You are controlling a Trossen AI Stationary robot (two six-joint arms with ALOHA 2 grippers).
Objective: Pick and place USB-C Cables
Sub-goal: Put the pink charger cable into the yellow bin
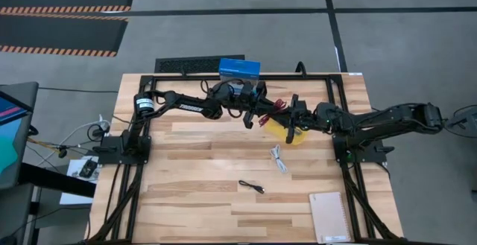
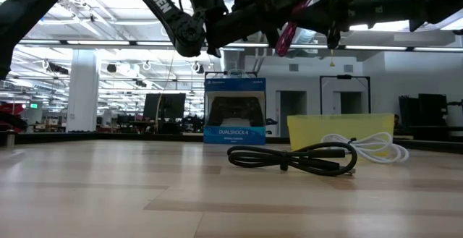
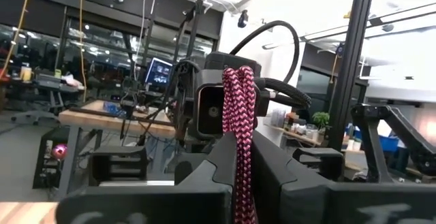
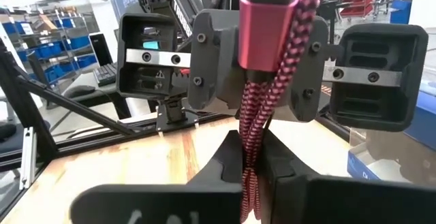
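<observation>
1. Up above the table, the maroon cable (image 1: 273, 109) hangs in the air in the upper centre of the high view, between the two arms; it shows as a braided red-and-white strand in both wrist views (image 3: 238, 142) (image 4: 262, 108) and at the top of the low view (image 2: 288, 32).
2. Both grippers meet on it: the left gripper (image 1: 253, 115) has its jaws closed on the maroon cable, and the right gripper (image 1: 293, 113) has its jaws closed on the same cable from the other side.
3. The white cable (image 1: 278, 158) lies on the table (image 1: 194, 170) just below centre-right in the high view, near the yellow tray (image 1: 287, 132).
4. The black cable (image 1: 251, 187) lies flat lower down, near the middle of the high view and well apart from the arms; in the low view (image 2: 293, 158) it sits in front of the white one (image 2: 369, 145) and the tray (image 2: 340, 126).
5. A blue box (image 1: 239, 68) stands at the table's upper edge, behind the left arm.
6. A beige notebook (image 1: 329, 217) rests at the lower right of the table.
</observation>
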